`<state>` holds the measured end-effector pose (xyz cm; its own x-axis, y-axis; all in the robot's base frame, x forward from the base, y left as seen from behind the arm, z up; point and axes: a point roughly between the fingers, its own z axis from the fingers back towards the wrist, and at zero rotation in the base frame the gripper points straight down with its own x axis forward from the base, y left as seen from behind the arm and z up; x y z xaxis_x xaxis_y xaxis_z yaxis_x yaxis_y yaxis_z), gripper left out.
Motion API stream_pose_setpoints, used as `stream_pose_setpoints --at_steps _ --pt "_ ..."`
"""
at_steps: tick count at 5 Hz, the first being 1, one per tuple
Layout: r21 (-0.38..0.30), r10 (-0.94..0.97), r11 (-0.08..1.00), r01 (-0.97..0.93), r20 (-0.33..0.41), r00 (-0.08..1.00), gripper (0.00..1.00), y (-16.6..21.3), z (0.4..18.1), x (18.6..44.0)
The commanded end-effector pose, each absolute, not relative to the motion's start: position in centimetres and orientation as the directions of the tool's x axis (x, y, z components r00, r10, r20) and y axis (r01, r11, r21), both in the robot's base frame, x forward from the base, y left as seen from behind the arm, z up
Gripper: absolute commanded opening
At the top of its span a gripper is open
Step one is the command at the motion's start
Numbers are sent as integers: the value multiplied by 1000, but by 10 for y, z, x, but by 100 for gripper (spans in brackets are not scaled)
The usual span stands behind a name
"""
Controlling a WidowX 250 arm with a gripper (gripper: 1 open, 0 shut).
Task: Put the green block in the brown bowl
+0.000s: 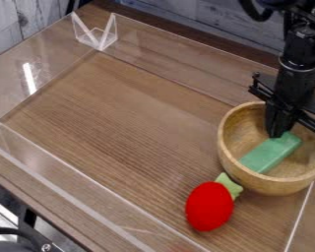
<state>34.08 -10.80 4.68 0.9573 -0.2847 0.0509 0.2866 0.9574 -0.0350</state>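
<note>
The green block (271,154) lies tilted inside the brown bowl (239,163), resting against the bowl's inner wall on the near left side. My gripper (279,129) hangs straight down over the bowl with its dark fingers pressed together, tips just above the block's far end. Nothing shows between the fingers, and the block rests on the wood by itself.
A red strawberry toy with a green leafy top (211,205) lies on the wooden table just in front of the bowl. Clear acrylic walls (68,69) fence the table, with a small clear stand (95,32) at the far left corner.
</note>
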Motion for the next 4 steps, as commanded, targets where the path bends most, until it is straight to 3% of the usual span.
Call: stream_pose_setpoints --at_steps 1,2,4 --pt "-46 -285 956 291 103 953 100 -98 61 349" --pt "-55 -286 955 293 105 952 100 -85 61 348" --pt "-52 -213 973 225 169 962 100 -48 89 347"
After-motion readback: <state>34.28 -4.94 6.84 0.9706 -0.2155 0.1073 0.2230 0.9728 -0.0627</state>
